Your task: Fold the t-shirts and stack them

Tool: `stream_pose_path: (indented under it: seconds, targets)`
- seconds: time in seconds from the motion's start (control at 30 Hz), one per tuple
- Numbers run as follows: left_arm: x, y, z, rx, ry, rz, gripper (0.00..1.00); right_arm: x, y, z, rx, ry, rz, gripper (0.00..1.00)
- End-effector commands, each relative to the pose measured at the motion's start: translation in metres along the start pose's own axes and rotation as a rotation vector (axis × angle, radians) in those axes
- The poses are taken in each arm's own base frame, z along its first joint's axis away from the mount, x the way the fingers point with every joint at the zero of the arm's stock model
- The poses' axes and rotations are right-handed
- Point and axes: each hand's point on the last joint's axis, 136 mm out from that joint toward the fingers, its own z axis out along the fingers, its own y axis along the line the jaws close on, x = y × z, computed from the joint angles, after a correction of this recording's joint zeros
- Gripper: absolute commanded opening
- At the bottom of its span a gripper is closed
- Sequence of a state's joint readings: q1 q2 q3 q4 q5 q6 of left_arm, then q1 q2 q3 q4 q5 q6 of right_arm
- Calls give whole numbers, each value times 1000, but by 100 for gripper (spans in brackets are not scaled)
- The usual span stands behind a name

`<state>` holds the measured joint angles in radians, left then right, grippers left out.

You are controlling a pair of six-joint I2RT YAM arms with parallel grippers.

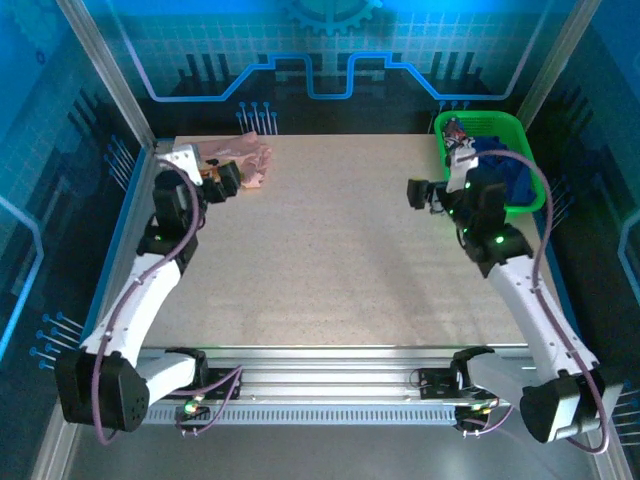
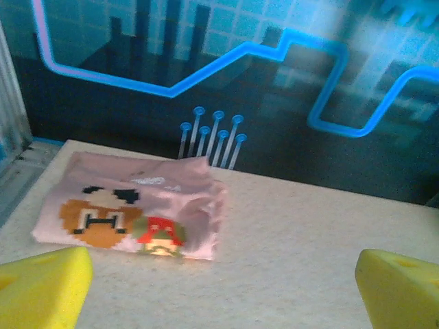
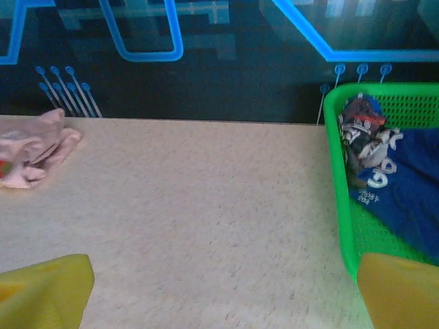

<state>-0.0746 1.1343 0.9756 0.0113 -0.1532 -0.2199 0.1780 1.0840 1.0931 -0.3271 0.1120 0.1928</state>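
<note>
Left end effector [image 2: 223,288], apart: pink t-shirt [image 2: 130,212] ahead, cartoon faces [image 2: 99,223] clear in wrist view. Right end effector [image 3: 223,288], apart: basket [image 3: 339,192] at right, holding blue t-shirt [image 3: 405,185].

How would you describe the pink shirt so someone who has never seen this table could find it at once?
Start at the speckled beige table and go to its far left corner, near the dark back wall. The pale pink t-shirt lies there, loosely folded. Unlike the blue t-shirt heaped in the green basket at the far right, it bears brown and red cartoon faces.
</note>
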Motion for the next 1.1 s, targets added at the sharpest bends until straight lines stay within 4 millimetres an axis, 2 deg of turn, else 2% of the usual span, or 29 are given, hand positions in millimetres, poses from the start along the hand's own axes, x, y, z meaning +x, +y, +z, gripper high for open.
stream_pose_path:
  seconds: [0.0,0.1,0.17,0.27,0.4,0.5,0.63,0.77,0.9,1.07]
  targets:
    - [45,-14,-8,15,344,-165,99,24,-9,-17,18,291,142,100]
    - [43,-43,2,65,466,-184,99,-4,-31,-2,71,365,197,100]
    - [42,-70,9,130,526,-159,99,-12,-55,18,150,423,210,100]
    - [37,-119,10,256,552,-61,99,-10,-99,58,245,502,262,100]
    - [17,-178,-14,508,481,-31,99,-3,-157,112,323,514,366,100]
    - [0,-199,-42,642,385,-27,99,9,-196,147,394,503,383,100]
    - [-18,-207,-80,727,252,-9,99,39,-233,185,476,513,411,100]
    - [-31,-200,-110,740,137,14,99,80,-256,220,523,541,472,100]
    - [-38,-187,-120,687,98,39,99,115,-271,247,575,578,511,100]
    - [-45,-179,-119,626,90,58,99,145,-283,271,635,601,584,100]
